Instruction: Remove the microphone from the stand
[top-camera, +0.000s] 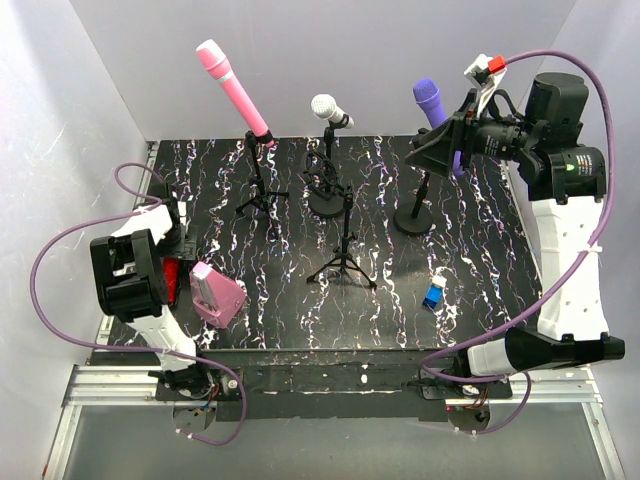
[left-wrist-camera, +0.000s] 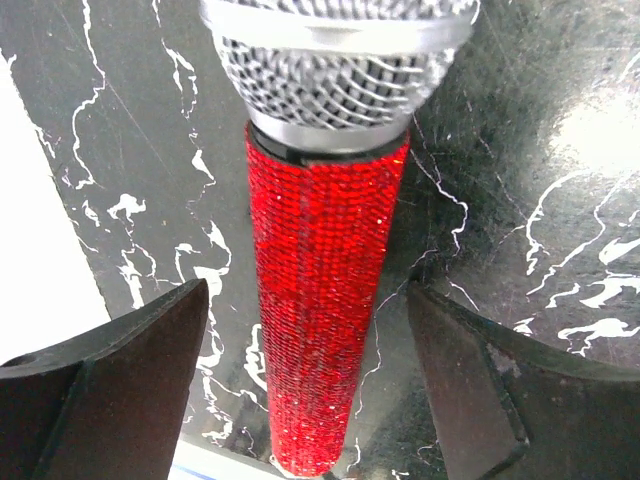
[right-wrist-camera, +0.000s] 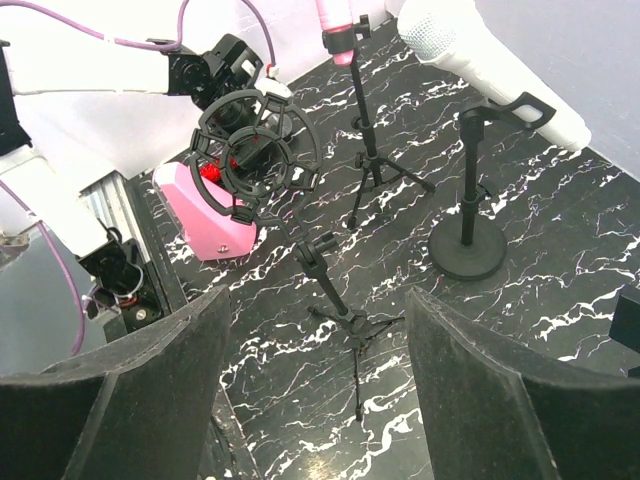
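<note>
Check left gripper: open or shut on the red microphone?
Open: the left gripper has both fingers clear of the red microphone, table showing in each gap.

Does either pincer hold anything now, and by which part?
Nothing is held. The red microphone sits untouched inside the open left pincer; the right pincer is open and empty.

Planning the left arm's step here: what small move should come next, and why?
Probably raise the left hand straight up, clear of the red mic. Its fingers stand apart with a gap on each side of the mic, which seems to lie on the table, so nothing there is left to grip.
</note>
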